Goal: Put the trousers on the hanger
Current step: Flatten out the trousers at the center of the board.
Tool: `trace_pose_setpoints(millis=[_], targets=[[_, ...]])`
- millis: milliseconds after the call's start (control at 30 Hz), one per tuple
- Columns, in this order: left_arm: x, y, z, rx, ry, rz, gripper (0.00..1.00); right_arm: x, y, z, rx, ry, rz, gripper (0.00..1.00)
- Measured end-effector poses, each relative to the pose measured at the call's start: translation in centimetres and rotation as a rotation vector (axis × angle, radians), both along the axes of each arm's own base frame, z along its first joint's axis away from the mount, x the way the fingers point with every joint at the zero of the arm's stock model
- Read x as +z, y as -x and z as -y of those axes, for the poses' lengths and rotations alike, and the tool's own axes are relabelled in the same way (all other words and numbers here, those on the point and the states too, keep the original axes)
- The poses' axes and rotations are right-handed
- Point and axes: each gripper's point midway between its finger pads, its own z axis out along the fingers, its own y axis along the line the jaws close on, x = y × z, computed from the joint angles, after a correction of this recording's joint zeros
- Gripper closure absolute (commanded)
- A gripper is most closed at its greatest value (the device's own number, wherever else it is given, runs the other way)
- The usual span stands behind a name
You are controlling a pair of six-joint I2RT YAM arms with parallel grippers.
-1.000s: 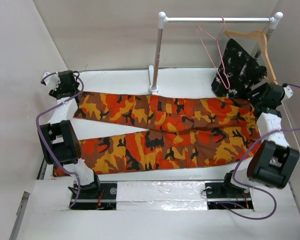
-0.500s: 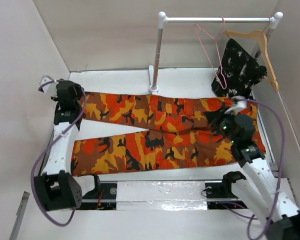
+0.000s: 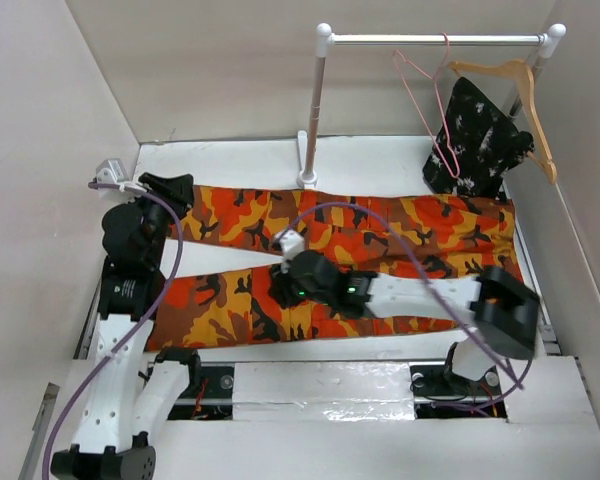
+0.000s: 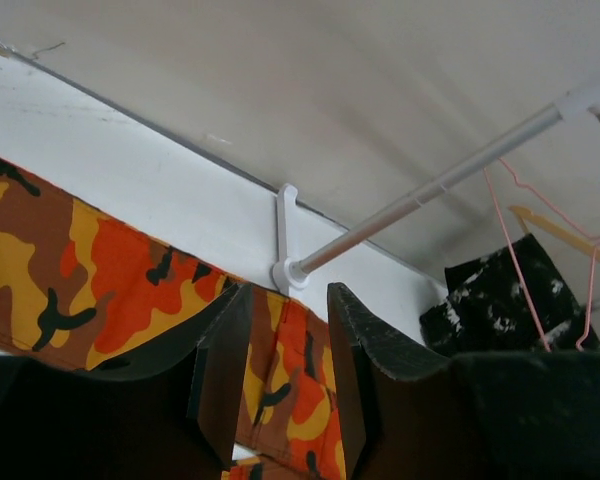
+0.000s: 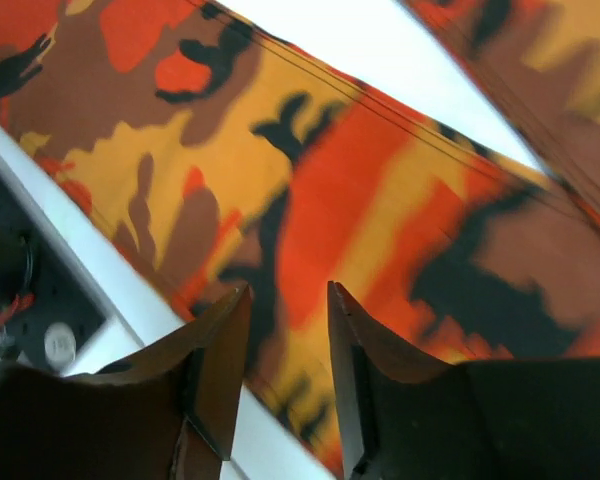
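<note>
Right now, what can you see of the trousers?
The trousers are orange, red, yellow and black camouflage cloth, lying flat and spread on the white table, waist to the right, legs pointing left and splayed apart. Not yet hung. The right gripper hangs open over the near leg; contact unclear.

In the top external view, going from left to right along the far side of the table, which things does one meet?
left gripper → rack post → pink hanger → wooden hanger
</note>
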Motion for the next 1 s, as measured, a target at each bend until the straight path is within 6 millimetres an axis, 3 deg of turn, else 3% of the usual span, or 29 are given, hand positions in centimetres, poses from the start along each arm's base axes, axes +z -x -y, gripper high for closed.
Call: trace_pose_setpoints(millis=[200, 433, 500, 633, 733, 900, 1000], targets=[[-2.2, 1.9, 0.3, -0.039, -0.073, -0.012, 0.64, -5.3, -1.1, -8.1, 0.061, 0.119, 0.003, 0.57], [-3.3, 2.5, 0.3, -0.053, -0.117, -0.025, 0.61, -10.1, -3.0, -12.5, 0.061, 0.234, -0.004, 0.64], [-3.5, 2.7, 0.4, -0.061, -0.119, -0.026, 0.61, -9.9, -3.7, -13.3, 0.053, 0.234, 0.000, 0.65], [-3.7, 2.7, 0.6, -0.072, -0.124, -0.028, 0.41, -10.0, -5.9, -14.0, 0.016, 0.225, -0.021, 0.68], [-3.9, 2.6, 0.5, -0.069, -0.122, -0.036, 0.32, -10.0, -8.7, -13.0, -0.037, 0.205, -0.048, 0.68], [-5.0, 1.8, 0.2, -0.056, -0.107, -0.082, 0.30, -9.6, -14.0, -9.9, -0.145, 0.201, -0.083, 0.67], [-6.1, 1.2, -0.6, -0.011, -0.074, -0.121, 0.32, -9.5, -15.7, -8.9, -0.169, 0.183, -0.106, 0.60]])
